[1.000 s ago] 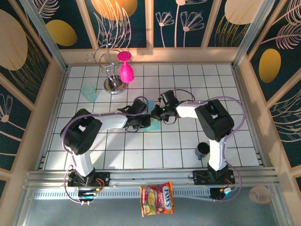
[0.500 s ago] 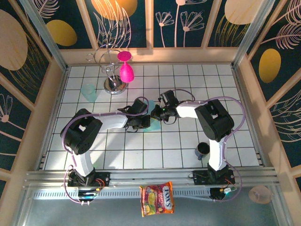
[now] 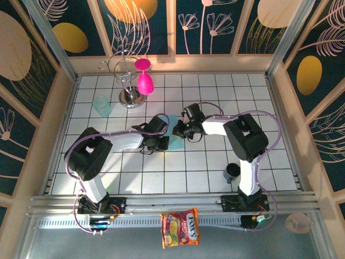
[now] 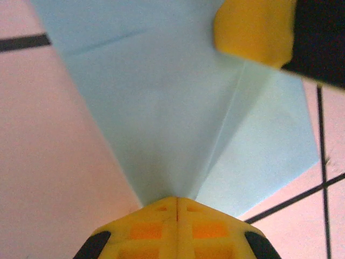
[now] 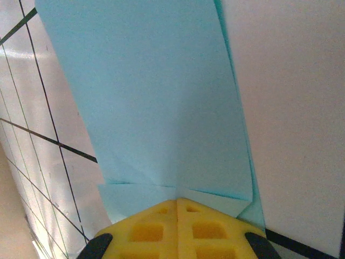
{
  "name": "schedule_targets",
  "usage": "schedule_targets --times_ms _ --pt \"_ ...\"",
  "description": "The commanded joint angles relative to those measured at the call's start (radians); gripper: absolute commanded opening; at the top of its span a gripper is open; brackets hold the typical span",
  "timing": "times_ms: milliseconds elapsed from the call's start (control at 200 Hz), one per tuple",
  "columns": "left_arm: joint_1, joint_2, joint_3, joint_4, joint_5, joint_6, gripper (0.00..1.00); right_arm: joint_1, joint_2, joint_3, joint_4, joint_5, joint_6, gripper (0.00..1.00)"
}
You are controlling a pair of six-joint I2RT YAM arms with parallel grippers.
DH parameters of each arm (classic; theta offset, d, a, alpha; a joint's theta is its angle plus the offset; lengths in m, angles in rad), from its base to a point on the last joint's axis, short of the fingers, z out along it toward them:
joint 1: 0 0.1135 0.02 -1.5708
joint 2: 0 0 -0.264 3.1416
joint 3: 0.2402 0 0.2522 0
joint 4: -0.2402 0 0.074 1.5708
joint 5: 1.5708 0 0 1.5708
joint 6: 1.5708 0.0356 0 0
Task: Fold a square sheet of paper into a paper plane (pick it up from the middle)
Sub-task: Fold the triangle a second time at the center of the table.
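White tiled surface [image 3: 215, 167] is seen under both arms, and near its middle the square sheet of paper [image 4: 178, 118] is laid flat, already creased into a narrower shape. The left claw [image 4: 177, 208] is fully closed. Its tip is set on the paper at the end of a fold line, and nothing is seen between its fingers. The right claw [image 5: 178, 208] is closed likewise and is set on folded flaps from the right. For a sharp crease, it is judged that one tip should be used as an anchor while the other is drawn slowly along the fold, so that the thin sheet is not dragged or wrinkled.
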Motion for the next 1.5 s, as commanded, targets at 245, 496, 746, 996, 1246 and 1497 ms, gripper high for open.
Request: schedule_targets --times_ms 245,496,746,996,1246,1497 --pt "-0.003 -0.105 0.008 -0.232 -0.078 0.062 0.00 -0.011 0.084 -0.029 -0.116 0.110 -0.007 0.00" --pt "-0.004 -0.141 0.004 0.022 -0.039 -0.068 0.00 -0.011 0.082 -0.029 -0.105 0.102 0.000 0.00" --pt "-0.004 0.005 0.075 0.083 0.068 -0.084 0.00 -0.013 0.085 -0.033 -0.098 0.095 0.006 0.00" --pt "-0.003 0.077 0.118 0.045 0.099 -0.052 0.00 -0.014 0.089 -0.030 -0.098 0.090 0.006 0.00" --pt "-0.004 0.105 0.118 -0.033 0.070 0.006 0.00 -0.020 0.089 -0.037 -0.106 0.093 -0.002 0.00" --pt "-0.003 0.080 0.052 -0.083 0.056 0.056 0.00 -0.024 0.095 -0.039 -0.115 0.101 -0.007 0.00"
